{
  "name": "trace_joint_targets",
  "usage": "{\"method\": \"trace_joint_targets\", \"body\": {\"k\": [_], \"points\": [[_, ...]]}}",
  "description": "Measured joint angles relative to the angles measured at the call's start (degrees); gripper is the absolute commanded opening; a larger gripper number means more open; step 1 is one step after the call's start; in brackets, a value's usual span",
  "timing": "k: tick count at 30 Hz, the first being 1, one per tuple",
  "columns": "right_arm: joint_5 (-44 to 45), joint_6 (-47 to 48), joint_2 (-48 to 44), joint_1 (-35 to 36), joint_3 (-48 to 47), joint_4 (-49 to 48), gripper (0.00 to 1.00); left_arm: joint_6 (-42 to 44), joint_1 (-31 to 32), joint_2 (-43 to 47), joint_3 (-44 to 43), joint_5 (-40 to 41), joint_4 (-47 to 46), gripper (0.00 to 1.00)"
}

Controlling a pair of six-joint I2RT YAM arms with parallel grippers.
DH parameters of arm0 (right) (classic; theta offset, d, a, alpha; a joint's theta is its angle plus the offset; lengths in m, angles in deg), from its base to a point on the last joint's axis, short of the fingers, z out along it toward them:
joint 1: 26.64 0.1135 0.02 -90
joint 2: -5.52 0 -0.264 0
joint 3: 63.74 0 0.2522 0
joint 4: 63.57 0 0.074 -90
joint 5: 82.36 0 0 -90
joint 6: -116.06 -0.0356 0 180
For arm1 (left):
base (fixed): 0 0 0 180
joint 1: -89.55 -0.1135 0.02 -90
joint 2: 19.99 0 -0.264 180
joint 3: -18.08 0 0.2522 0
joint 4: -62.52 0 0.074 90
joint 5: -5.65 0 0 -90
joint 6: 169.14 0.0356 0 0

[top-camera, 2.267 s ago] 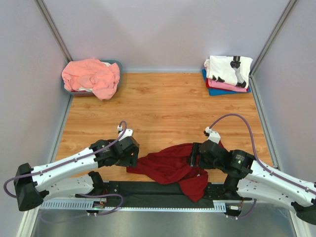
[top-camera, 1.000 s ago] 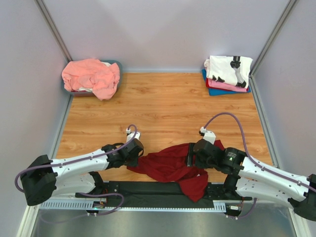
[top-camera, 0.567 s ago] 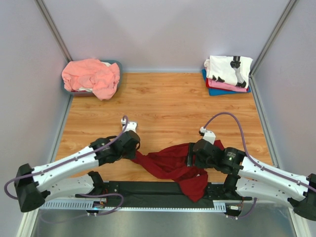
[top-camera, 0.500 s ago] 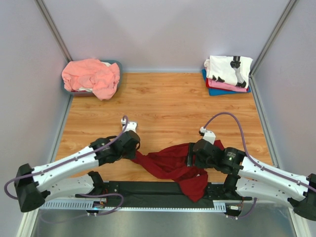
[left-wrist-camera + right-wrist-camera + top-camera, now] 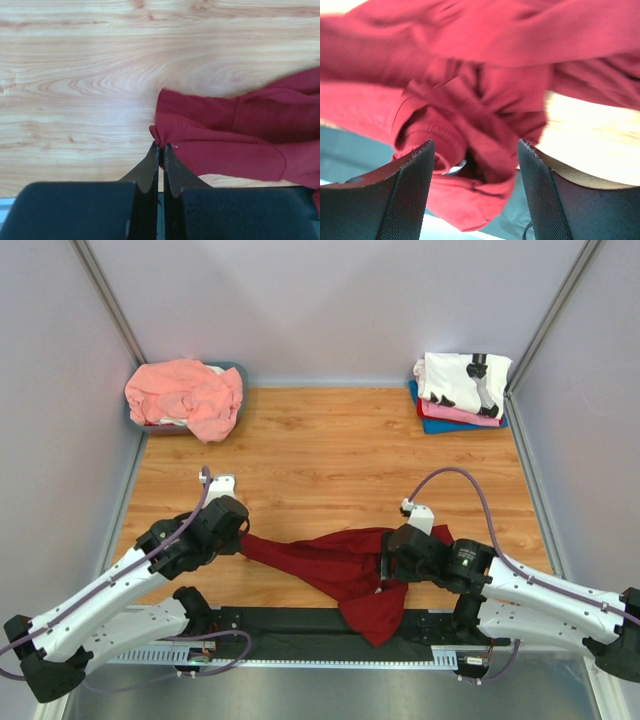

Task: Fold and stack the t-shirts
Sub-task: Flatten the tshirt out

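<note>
Since half a second ago, our left gripper (image 5: 238,537) has swung out to the left, drawing the dark red t-shirt (image 5: 330,558) into a long band across the near part of the table (image 5: 330,450). From above we cannot see how its jaws stand; the left wrist view shows them pressed together on a pinched corner of the cloth. Our right gripper (image 5: 384,562) sits over the shirt's other end, and only its wrist view shows it spread wide, with bunched red fabric in between. The folded t-shirts (image 5: 460,385) are stacked at the far right corner, and a salmon-pink t-shirt (image 5: 185,395) is heaped at the far left.
</note>
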Motion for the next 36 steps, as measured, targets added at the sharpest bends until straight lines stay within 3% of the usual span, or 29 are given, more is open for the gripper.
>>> {"method": "trace_joint_targets", "body": {"k": [8,14,23,27,30,33,34,36], "points": [[-2.45,1.62,5.01,12.15,-2.86,-3.21,0.70,0.50,-3.61,0.66,0.79,-0.94,0.79,0.00],[-0.07,-6.21,11.74,16.81,-2.99,0.42,0.71,1.38,-5.29,0.59,0.79,-1.49,0.63,0.00],[6.60,-19.96,-0.76,18.36,-0.74,9.81,0.69,2.05,-5.95,1.27,0.79,-1.95,0.52,0.00],[7.15,-22.95,-0.96,18.36,0.85,11.65,0.65,2.40,-5.99,1.27,0.79,-2.14,0.09,0.00],[6.88,-23.89,1.51,18.36,2.67,10.75,0.58,2.64,-6.01,1.27,0.79,-2.25,-0.20,0.00],[6.88,-24.13,3.32,18.40,3.63,9.44,0.42,2.80,-6.01,1.27,0.79,-2.36,-0.33,0.00],[7.02,-24.15,3.76,18.40,3.72,8.96,0.24,2.84,-6.01,1.29,0.79,-2.38,-0.33,0.00],[7.56,-23.96,4.15,18.40,3.72,7.93,0.06,2.86,-6.05,1.29,0.79,-2.49,-0.33,0.00]]}}
